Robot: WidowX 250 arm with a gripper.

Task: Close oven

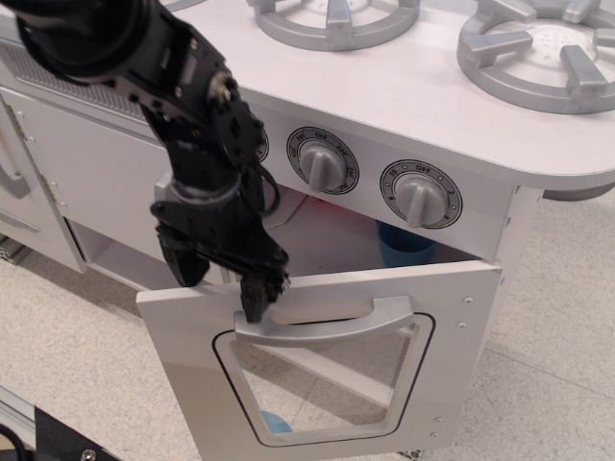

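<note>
While the oven door (327, 355) stands nearly upright, a narrow gap stays open between its top edge and the knob panel above, wider at the left than at the right, where the door's hinge side sits close to the white frame. Through that gap one blue cup (404, 242) shows on the shelf inside the oven (336, 240). One wide grey bar handle (332, 325) runs across the door above the rounded clear window. The black gripper (256, 300) points down with its tip on the left end of that handle; whether its fingers are spread or closed cannot be told from here. Two knobs show fully, the middle knob (322, 161) and the right knob (420, 194), a third being hidden behind the arm. Two grey burners (336, 19) sit on the far stovetop. Bare speckled floor (86, 346) lies to the near left
</note>
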